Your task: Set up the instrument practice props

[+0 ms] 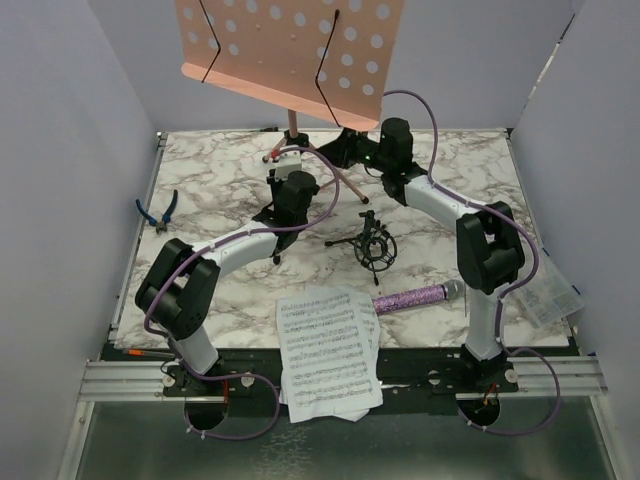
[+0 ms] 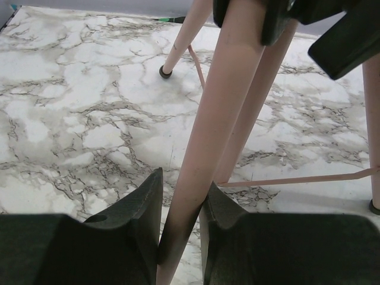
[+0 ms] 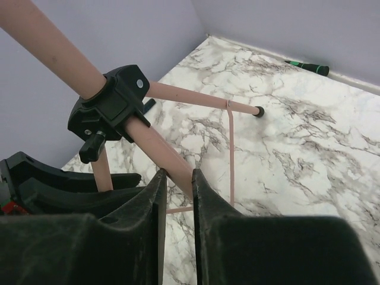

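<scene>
pink stand (image 1: 290,45) — left hand (image 2: 181,199) and right hand (image 3: 178,181) both clamped on it, seen from wrists and top.

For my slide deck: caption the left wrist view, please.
Left gripper clamped on a pink music-stand leg above the marble tabletop.

The pink music stand (image 1: 262,45) stands behind sheet-music pages (image 1: 328,350).
</scene>
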Robot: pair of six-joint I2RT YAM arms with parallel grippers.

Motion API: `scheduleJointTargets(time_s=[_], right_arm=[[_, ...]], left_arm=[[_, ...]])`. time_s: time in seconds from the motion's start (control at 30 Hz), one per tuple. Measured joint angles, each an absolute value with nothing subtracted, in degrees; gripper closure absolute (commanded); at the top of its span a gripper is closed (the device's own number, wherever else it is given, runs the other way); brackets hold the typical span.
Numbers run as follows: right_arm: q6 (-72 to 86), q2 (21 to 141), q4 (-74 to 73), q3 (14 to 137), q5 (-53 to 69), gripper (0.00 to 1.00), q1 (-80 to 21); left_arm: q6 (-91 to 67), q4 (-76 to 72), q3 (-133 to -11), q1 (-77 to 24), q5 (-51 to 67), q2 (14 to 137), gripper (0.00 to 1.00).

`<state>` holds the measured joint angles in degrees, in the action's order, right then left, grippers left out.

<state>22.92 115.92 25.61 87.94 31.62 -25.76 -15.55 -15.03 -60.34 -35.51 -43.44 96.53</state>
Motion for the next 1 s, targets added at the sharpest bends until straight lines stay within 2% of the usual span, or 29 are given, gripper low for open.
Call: scheduleJointTargets(time_s=[0.3, 0.37, 0.53, 0.63, 0.7, 0.8, 1.0], right_arm=[[21.30, 115.87, 22.48, 89.86, 31.94, 0.82, -25.74], [21.10, 115.90, 21.76, 90.15, 31.94, 0.80, -25.74], [21.06, 115.90, 20.60, 90.26, 31.64, 0.60, -25.76], [21.02, 115.90, 19.46, 89.56, 31.18, 0.51, -25.76], [20.91, 115.87, 19.09, 88.75, 30.81, 0.47, -25.76], [20.88, 115.59, 18.39, 87.88, 30.46, 0.43, -25.69], [19.94, 113.12, 16.58, 85.19, 28.40, 0.43, -25.69]], left_arm=[[-16.23, -14.55, -59.94, -35.03, -41.12, 95.81, 1.00], [-16.62, -14.70, -59.51, -34.85, -40.12, 95.39, 0.93], [-16.99, -15.18, -58.74, -34.46, -38.28, 94.67, 0.40], [-21.50, -13.96, -57.25, -35.00, -35.79, 94.30, 0.26], [-22.20, -14.24, -56.47, -35.75, -34.52, 94.24, 0.21], [-23.46, -14.11, -56.49, -35.75, -33.10, 93.86, 0.20], [-24.18, -13.41, -56.49, -35.35, -30.52, 93.25, 0.19]])
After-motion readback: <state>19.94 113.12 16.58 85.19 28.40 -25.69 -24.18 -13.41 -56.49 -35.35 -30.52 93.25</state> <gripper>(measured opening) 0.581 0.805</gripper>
